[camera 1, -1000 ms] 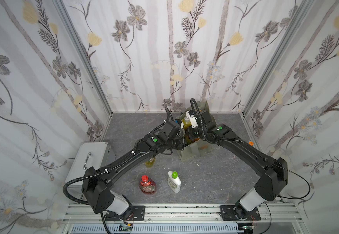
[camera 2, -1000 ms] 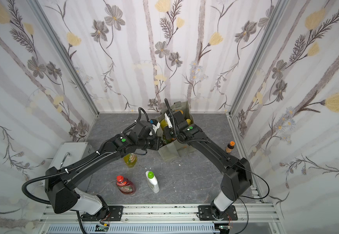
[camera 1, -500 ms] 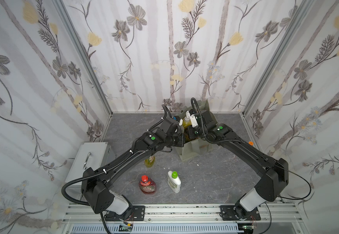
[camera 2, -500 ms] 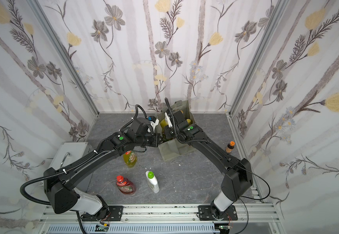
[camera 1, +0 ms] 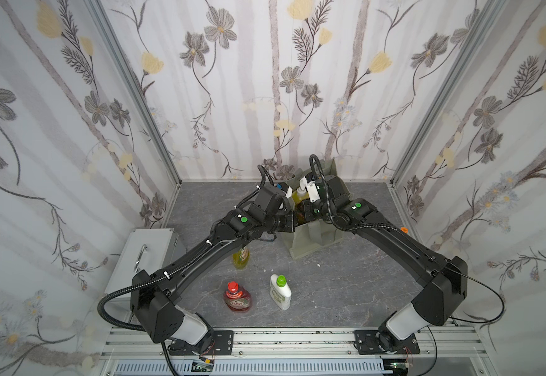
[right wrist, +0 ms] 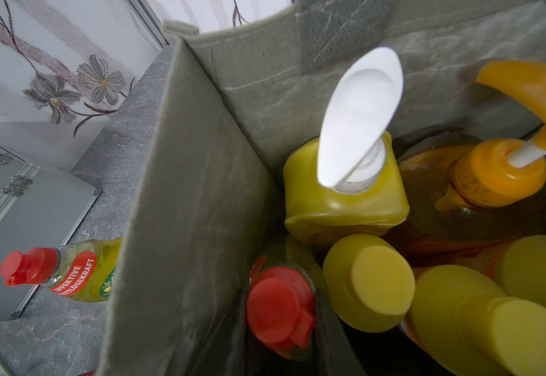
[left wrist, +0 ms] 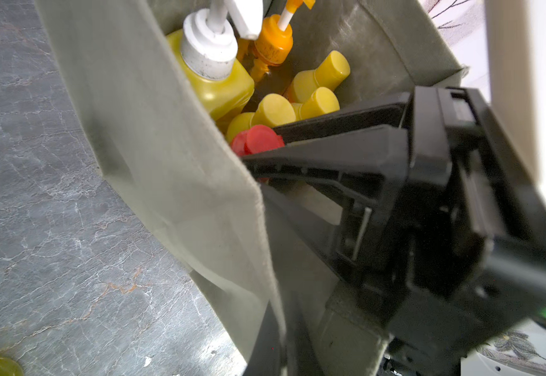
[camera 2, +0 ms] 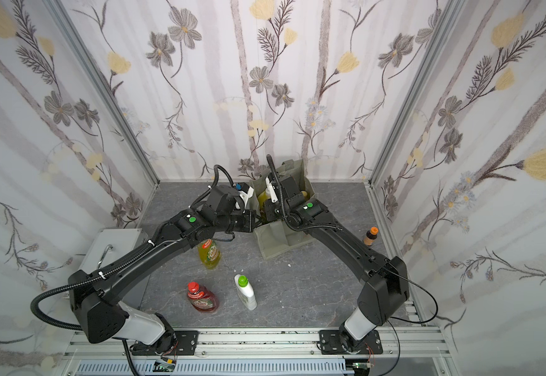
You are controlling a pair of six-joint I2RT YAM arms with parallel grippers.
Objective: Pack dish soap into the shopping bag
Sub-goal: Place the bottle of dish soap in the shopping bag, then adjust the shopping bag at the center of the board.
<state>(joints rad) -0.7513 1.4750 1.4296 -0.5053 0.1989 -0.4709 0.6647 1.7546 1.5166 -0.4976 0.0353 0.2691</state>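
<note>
**Item:** red-capped yellow-green bottle (right wrist: pixel 279 302), upright inside the shopping bag (camera 1: pixel 310 242), which stands at 12 o'clock on the table (camera 1: pixel 330 293). It sits just beside the yellow-capped bottles (right wrist: pixel 369 280).

**Handling, as we judge it:** liquid-filled and fairly heavy, with smooth, slippery walls that give under a squeeze (the shoulder below the cap looks the safest hold).

**Tools:**
- The right gripper (right wrist: pixel 284 332) is narrowly parted and clamped round this bottle's body.
- The left gripper (left wrist: pixel 297 143) is pressed together at the bag's rim. We cannot tell whether fabric lies between.

**Unpacked, toward 7 o'clock of the bag:**
- standing yellow-green bottle (camera 1: pixel 241 258)
- red bottle (camera 1: pixel 237 298)
- white green-capped bottle (camera 1: pixel 279 291)
</note>
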